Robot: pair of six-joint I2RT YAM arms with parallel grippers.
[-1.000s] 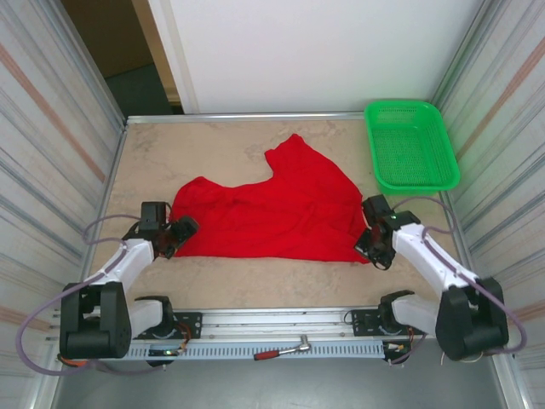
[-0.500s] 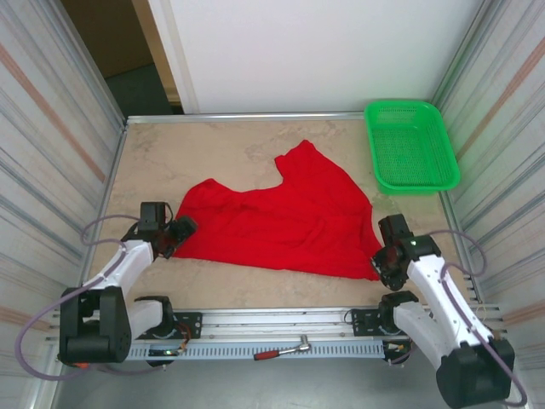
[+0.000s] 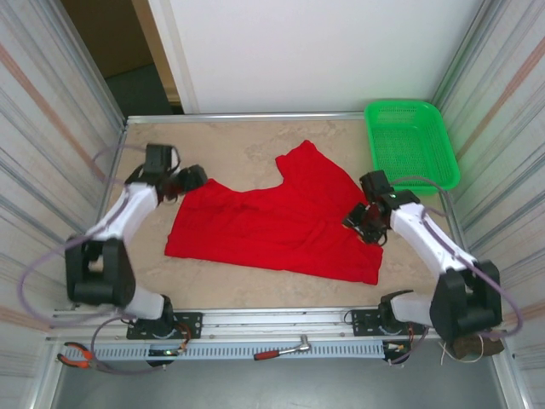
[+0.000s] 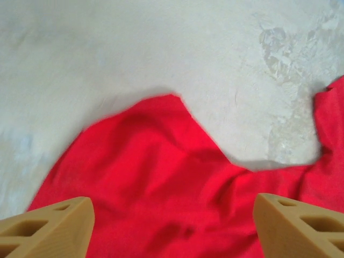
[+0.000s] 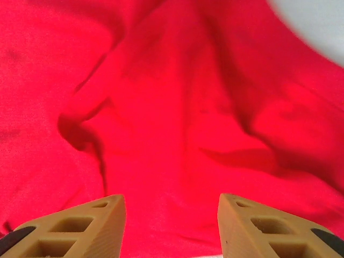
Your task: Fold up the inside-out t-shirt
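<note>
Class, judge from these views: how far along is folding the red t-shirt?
Done: the t-shirt lies spread roughly flat on the table. In hand: left gripper, open, at its far-left corner; right gripper, open, over its right side. Left: every fold; none shows yet.

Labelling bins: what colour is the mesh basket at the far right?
The basket is bright green; top external view shows it best.

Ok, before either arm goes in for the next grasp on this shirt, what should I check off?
1. Left gripper open, at the t-shirt's far left corner: ok.
2. Right gripper open, nothing pinched: ok.
3. Shirt spread on the table, unfolded: ok.
4. Cloth smooth under the right gripper: not ok, creased.
5. Green basket apart from the shirt: ok.
6. Inside-out or not: cannot tell.
</note>
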